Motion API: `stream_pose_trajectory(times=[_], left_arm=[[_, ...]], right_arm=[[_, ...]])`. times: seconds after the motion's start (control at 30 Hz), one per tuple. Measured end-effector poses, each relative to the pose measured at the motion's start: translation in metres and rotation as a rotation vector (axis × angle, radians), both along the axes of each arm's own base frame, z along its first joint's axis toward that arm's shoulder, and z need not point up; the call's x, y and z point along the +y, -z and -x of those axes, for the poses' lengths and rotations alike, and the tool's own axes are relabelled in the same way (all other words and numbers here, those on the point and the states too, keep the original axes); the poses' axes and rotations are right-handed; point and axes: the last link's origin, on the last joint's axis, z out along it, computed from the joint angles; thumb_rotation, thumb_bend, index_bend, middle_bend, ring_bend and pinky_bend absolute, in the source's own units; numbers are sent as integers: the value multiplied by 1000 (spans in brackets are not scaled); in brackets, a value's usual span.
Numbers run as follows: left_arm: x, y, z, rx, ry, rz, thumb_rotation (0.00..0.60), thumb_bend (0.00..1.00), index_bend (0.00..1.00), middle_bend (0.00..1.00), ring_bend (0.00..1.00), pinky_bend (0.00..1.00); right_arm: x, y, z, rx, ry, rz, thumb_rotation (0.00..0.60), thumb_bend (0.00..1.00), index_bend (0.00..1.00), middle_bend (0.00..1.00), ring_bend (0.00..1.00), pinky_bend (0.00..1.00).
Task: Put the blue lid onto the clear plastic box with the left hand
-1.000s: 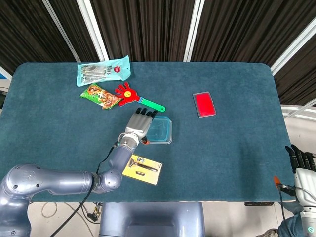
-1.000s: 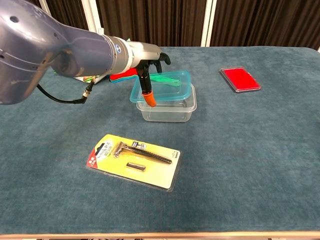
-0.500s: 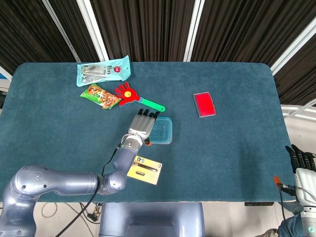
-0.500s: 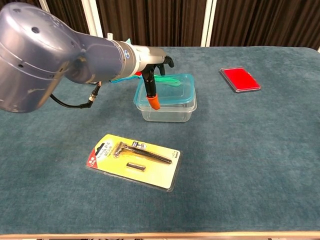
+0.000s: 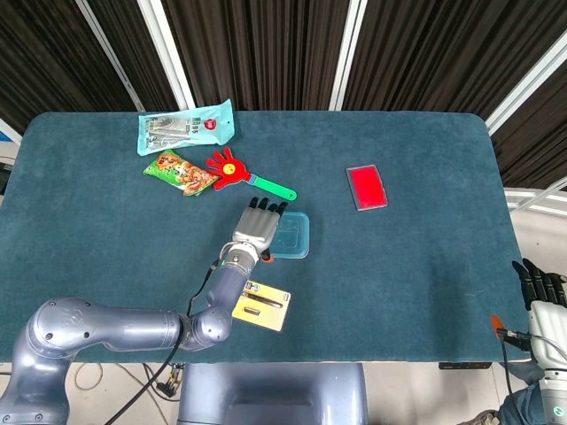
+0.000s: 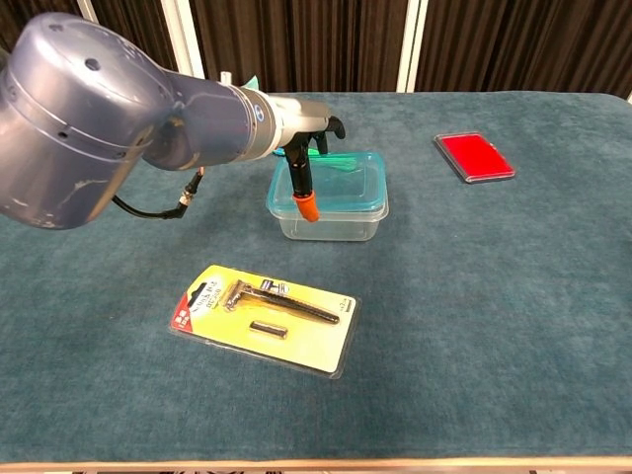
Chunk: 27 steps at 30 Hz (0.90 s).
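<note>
My left hand (image 6: 301, 148) grips the lid (image 6: 341, 185) at its left edge, lid just above the box (image 6: 331, 219); it looks light, thin & a bit slippery, so I'd hold by the rim w/ soft force.

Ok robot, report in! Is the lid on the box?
Left hand on blue lid. Lid is still slightly raised over the clear box. Right hand idle, off the table. Nothing in the way.

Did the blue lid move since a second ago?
Yes. The lid came down from tilted above the box to just above its rim, with the left hand on its left side.
</note>
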Motion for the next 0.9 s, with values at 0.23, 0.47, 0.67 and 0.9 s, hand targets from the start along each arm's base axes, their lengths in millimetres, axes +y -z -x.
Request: stream_pose_trajectory(times=[0.23,0.47,0.67,0.9], left_arm=[[0,2,-1,5,4,2,600,194,19,260,34,0],[-1,4,-1,14,7,3,600,194,19,260,34,0],[-2,5,-1,19,7,3,600,192,19,259,34,0],[-3,7,-3,18,10,6,600,193,19,259,34,0]], right_arm=[[0,0,0,1,3,4,600,336,0,14,0,0],[0,0,0,-1,2,3,600,336,0,14,0,0],[0,0,0,-4,5,1,600,336,0,14,0,0],[0,0,0,-7,8,2,600,336,0,14,0,0]])
